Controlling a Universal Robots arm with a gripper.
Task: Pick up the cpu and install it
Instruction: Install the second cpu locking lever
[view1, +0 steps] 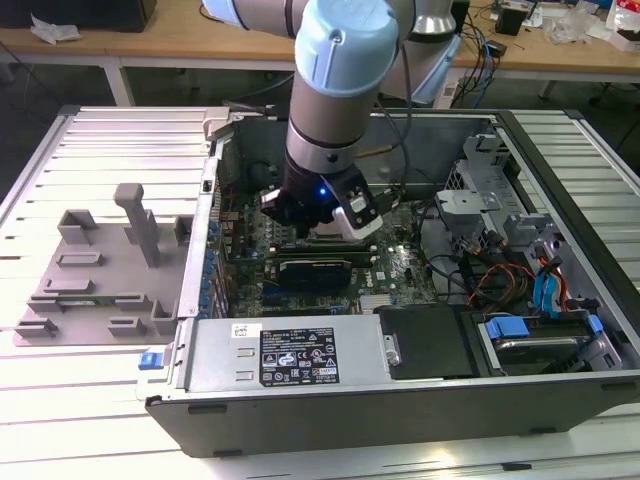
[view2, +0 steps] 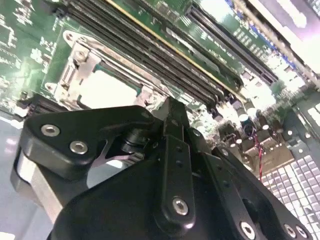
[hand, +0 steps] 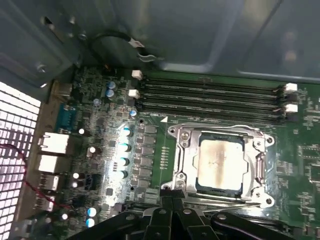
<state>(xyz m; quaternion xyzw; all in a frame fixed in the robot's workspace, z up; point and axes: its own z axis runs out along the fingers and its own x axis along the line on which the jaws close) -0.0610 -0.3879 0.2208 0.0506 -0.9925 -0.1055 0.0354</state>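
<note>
While our arm reaches down into the open computer case (view1: 560, 250) lying on the slatted surface (view1: 110, 140), we judge the install step close to done rather than the pickup. From the case we narrow to the green motherboard (hand: 150, 150), then to the metal-framed socket (hand: 181, 150) beside the memory slots (hand: 210, 92). Inside that frame the cpu (hand: 220, 162) already lies flat, its pale top plate showing in both wrist views. Our gripper (hand: 172, 212) hangs just beside the socket's edge, fingers drawn together and holding nothing. As we read it, any next move calls for care around the seated chip: lift straight off without grazing the frame, and confirm it sits level within the socket.
</note>
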